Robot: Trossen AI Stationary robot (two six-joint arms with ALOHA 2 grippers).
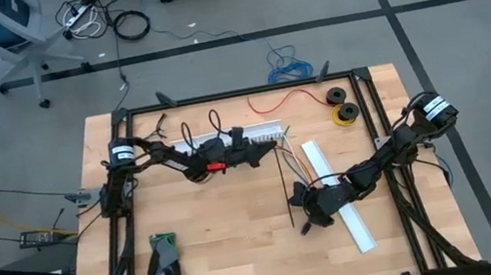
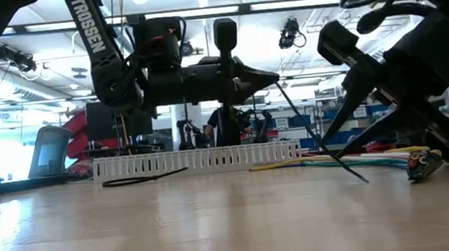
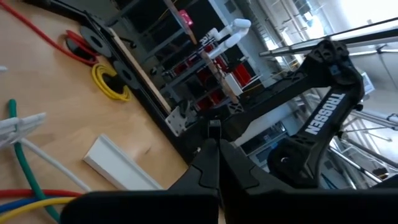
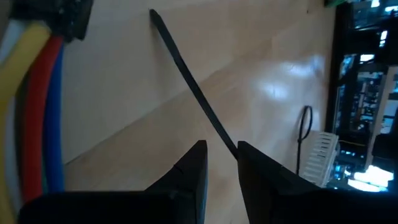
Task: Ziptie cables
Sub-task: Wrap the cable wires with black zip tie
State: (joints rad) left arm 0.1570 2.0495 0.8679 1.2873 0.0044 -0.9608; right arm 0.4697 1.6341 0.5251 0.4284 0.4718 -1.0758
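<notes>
A black ziptie [image 2: 345,159] slants down from my left gripper [image 2: 274,78], which is shut on its upper end above the middle of the table. Its lower tip [image 2: 366,179] rests on the wood beside the cables [image 2: 362,159]. The cables are a bundle of yellow, red, blue and green wires [image 4: 37,93] ending in a dark connector [image 4: 71,15], and they lie flat on the table. My right gripper [image 4: 221,149] reaches down from the right to the ziptie's middle [image 1: 287,190]. Its fingers stand a little apart, with the strap running in between them. My left gripper pinches the ziptie's upper end between its shut fingertips, and a short dark stub [image 3: 214,127] sticks out past them. The fingers lie about level and point toward the table's right. The strap hangs slanting below them, its tip on the table. My right gripper has the strap's middle [image 4: 227,140] against the inner edge of one finger [image 4: 249,162]. I cannot tell whether the other finger touches it. The fingers slant down from the table's right.
A slotted white channel [image 1: 236,139] lies along the far side with a loose black loop [image 2: 138,179] before it. A plain white channel piece [image 1: 339,197] lies under my right arm. Wire spools [image 1: 340,108] sit at the far right, and gloves [image 1: 161,269] at the near left.
</notes>
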